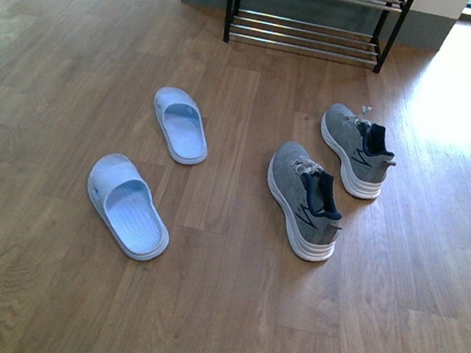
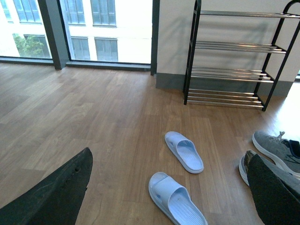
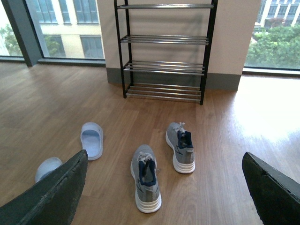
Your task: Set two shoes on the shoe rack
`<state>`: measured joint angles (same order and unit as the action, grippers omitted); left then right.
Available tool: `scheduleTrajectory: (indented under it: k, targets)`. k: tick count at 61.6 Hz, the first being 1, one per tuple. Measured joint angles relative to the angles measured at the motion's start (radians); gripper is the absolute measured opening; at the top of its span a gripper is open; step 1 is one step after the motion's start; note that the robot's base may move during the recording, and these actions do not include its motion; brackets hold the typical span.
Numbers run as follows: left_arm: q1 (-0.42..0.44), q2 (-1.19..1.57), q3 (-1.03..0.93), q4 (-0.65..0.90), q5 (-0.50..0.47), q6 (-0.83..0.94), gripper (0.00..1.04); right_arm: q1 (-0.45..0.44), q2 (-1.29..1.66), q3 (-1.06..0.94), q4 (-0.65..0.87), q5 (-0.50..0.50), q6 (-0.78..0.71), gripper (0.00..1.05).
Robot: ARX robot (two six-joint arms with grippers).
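Left claw (image 2: 168, 158) is wide open and holding nothing. Its two dark fingers (image 2: 56, 192) sit at opposite edges of the left wrist view, with only floor and shoes showing between them. Same deal for the right claw (image 3: 164, 154): jaws spread far apart, gripping nothing, up above the wood floor (image 1: 21, 286).

Ahead of the right claw you've got the grey pair. The near sneaker (image 1: 303, 201) and the far sneaker (image 1: 356, 149) both stand upright on their white soles, heels toward the robot and toes angled away and a bit left. They're just beside each other but not touching, with the far one set further right.

To the left of them, ahead of the left claw, are the pale blue slides. The near slipper (image 1: 128, 206) and the far slipper (image 1: 181, 125) lie flat, soles down, angled much like the sneakers, with a clear gap between the two. The slippers are well apart from the sneakers.

All four shoes are on the floor, none on the rack (image 1: 310, 14). It stands well beyond them, against a pale wall (image 3: 234, 37), and has black side frames with shiny rods. The right wrist view shows four tiers. Big windows (image 2: 108, 28) run along on either side of that wall, and there's a bright patch of light on the floor at the right.
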<state>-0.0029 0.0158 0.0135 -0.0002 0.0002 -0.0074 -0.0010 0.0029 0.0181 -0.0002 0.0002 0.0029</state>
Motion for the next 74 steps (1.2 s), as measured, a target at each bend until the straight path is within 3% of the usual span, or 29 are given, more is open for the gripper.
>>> scheduleTrajectory:
  k: [74]
  targets:
    - [0.000, 0.000, 0.000, 0.000, 0.000, 0.000, 0.95, 0.000, 0.000, 0.000, 0.000, 0.000, 0.000, 0.95]
